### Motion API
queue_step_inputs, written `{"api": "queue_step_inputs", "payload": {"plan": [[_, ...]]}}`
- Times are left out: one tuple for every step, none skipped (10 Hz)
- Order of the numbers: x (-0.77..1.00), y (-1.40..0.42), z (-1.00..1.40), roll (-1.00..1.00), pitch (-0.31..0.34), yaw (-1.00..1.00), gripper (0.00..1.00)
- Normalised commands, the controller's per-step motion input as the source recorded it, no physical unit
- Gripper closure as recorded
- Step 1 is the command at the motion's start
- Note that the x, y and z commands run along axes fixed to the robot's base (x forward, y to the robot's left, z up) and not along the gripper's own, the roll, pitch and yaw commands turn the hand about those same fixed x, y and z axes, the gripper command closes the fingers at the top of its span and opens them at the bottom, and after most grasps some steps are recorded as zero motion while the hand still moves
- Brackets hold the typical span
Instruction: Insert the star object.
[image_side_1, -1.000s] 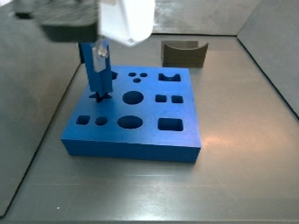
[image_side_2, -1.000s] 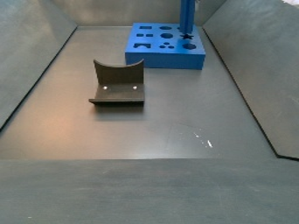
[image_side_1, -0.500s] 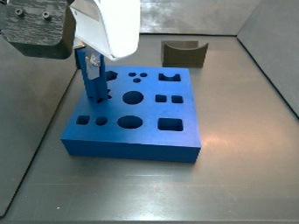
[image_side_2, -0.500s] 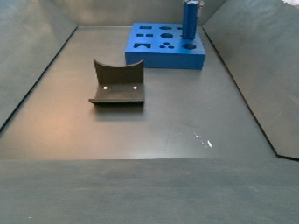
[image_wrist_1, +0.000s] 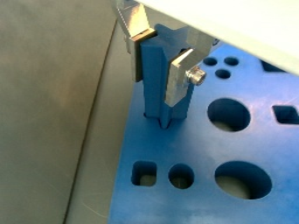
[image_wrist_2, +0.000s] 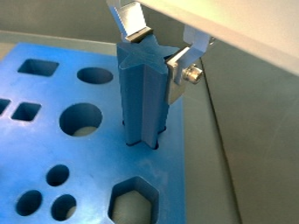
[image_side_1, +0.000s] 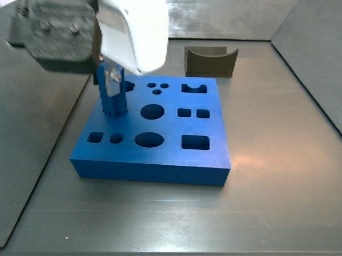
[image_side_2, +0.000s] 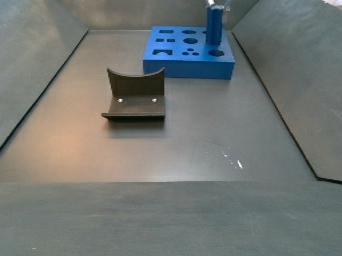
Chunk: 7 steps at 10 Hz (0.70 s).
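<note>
The star object (image_wrist_2: 145, 96) is a slim blue star-section peg. It stands upright with its lower end in a hole of the blue holed block (image_side_1: 158, 158), near the block's far left edge in a side view. My gripper (image_wrist_1: 162, 51) is shut on its upper part, one silver finger (image_wrist_2: 180, 68) on each side. The peg also shows in a wrist view (image_wrist_1: 156, 83) and in both side views (image_side_1: 107, 92) (image_side_2: 214, 26). The block's other holes (image_wrist_1: 230, 113) are open.
A dark grey curved piece (image_side_2: 134, 95) lies on the grey floor apart from the block (image_side_2: 187, 58); it also shows behind the block in a side view (image_side_1: 211, 60). Grey walls enclose the floor on all sides.
The gripper has come down with the peg. The peg's lower end has come from above the block into the hole's mouth, and nearly all of it still stands above the block.
</note>
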Motion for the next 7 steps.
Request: {"api": "queue_step_inputs", "payload": {"plan": [[0.00, 0.00, -0.69, -0.14, -0.187, 0.04, 1.00], [-0.06, -0.12, -0.65, -0.02, -0.299, 0.07, 1.00], [-0.10, -0.24, -0.65, 0.08, -0.303, 0.08, 1.00], [-0.19, -0.42, -0.61, 0.15, -0.301, 0.14, 1.00], [-0.20, -0.45, -0.58, 0.12, -0.309, 0.25, 1.00], [-0.21, -0.41, -0.58, 0.14, -0.307, 0.24, 1.00], [-0.25, -0.32, -0.58, 0.20, -0.289, 0.24, 1.00]]}}
